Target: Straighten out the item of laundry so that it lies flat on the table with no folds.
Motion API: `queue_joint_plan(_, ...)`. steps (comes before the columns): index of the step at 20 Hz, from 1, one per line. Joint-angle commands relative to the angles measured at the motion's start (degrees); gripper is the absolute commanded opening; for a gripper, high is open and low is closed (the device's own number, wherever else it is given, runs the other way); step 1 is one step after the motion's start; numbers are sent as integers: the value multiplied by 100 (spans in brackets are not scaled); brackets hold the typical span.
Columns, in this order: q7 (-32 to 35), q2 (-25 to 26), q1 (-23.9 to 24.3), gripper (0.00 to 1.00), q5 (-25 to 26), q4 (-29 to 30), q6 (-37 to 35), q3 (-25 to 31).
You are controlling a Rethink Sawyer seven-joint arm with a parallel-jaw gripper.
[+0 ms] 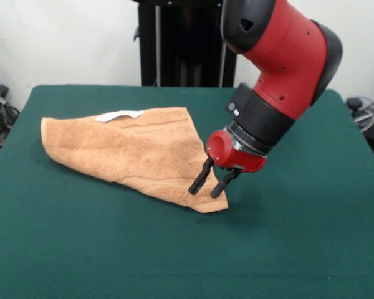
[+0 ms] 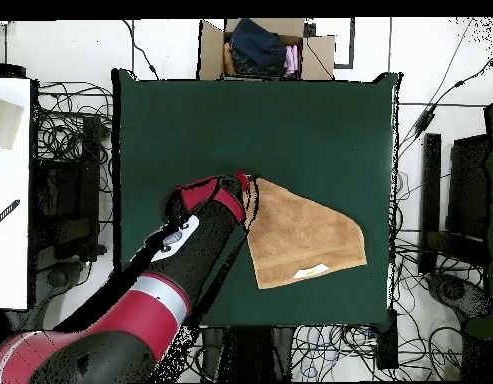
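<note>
The orange-tan towel (image 1: 137,152) lies on the green table (image 1: 299,237), folded into a rough triangle with its point toward the near right. Its white label (image 1: 118,115) shows at the far edge. My gripper (image 1: 204,192) is tilted down at the towel's near right corner, with the black fingers (image 1: 201,177) apart and their tips at the cloth's edge. In the overhead view the gripper (image 2: 252,190) sits at the top left corner of the towel (image 2: 308,232), and the label (image 2: 312,270) is near the lower edge. The table (image 2: 290,120) is far wider than the towel.
A cardboard box (image 2: 265,45) of clothes stands beyond the table's top edge in the overhead view. Cables and dark equipment (image 2: 65,200) surround the table. The black pedestal (image 1: 187,43) stands at the far side.
</note>
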State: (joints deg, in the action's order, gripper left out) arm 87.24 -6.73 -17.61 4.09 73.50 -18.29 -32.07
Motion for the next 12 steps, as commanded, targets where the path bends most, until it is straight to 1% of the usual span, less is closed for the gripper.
queue_joint_plan(1, 547, 85, 143, 100, -44, 21, -477, 1012)
queue_joint_plan(12, 694, 160, 83, 100, -81, 17, -364, 978)
